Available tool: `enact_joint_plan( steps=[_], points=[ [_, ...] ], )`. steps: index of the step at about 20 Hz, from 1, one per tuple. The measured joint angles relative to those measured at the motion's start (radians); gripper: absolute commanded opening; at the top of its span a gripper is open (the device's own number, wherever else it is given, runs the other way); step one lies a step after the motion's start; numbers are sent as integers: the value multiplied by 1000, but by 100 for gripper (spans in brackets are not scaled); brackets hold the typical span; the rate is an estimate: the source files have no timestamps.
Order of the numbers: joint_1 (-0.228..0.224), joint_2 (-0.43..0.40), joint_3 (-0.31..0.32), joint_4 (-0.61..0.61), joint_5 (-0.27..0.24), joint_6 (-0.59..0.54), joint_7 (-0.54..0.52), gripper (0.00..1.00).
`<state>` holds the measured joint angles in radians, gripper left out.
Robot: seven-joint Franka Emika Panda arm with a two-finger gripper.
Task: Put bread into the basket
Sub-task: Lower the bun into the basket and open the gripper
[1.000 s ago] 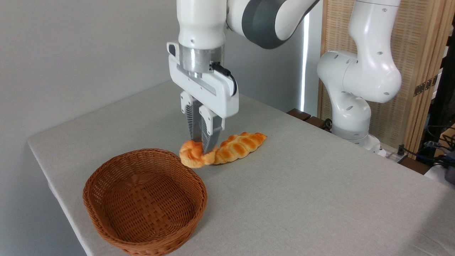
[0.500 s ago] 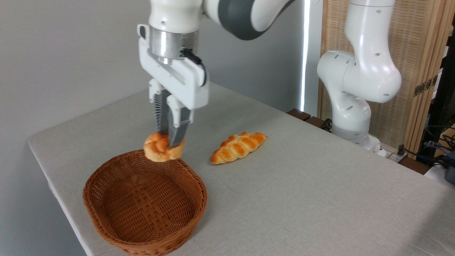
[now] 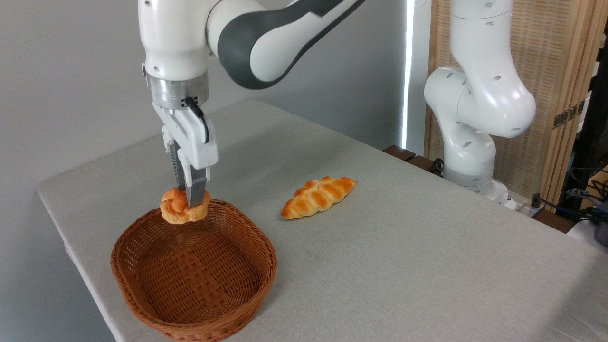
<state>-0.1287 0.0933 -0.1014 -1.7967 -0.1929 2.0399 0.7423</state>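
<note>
Toward the lower left of the frame, the basket [image 3: 194, 270] sits near the table's [image 3: 403, 266] front left corner, its woven reddish-brown bowl open to the camera; the nearest stretch of its rim runs very close to the bottom edge of the picture. Above its far rim, left of centre, the bread [image 3: 184, 211] hangs clear of the wicker, pinched by the gripper [image 3: 189, 202]. Both fingers close in on the bun's top from either side, and the front finger covers part of its knotted surface, so its far side is hidden. Whether the bun's underside brushes the rim cannot be told from this angle. Rising from the gripper, the white wrist and grey-banded forearm run off the top edge of the frame, cut off there.

Right of centre, a braided loaf [image 3: 318, 197] lies flat on the cloth, well apart from the basket and pointing up toward the right. Further right, the arm's white base column [image 3: 475, 118] stands at the table's far edge, its foot partly hidden behind the tabletop. At the far right edge, dark cables [image 3: 577, 204] and other clutter are too dim to make out.
</note>
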Motion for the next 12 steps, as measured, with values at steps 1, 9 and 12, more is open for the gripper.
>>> enact_joint_plan(
  steps=[1,9,12],
  points=[
    [0,5,-2,2,0,2,0,46],
    [1,23,-2,4,0,38,1,69],
    [1,29,-2,4,0,51,1,74]
  ],
)
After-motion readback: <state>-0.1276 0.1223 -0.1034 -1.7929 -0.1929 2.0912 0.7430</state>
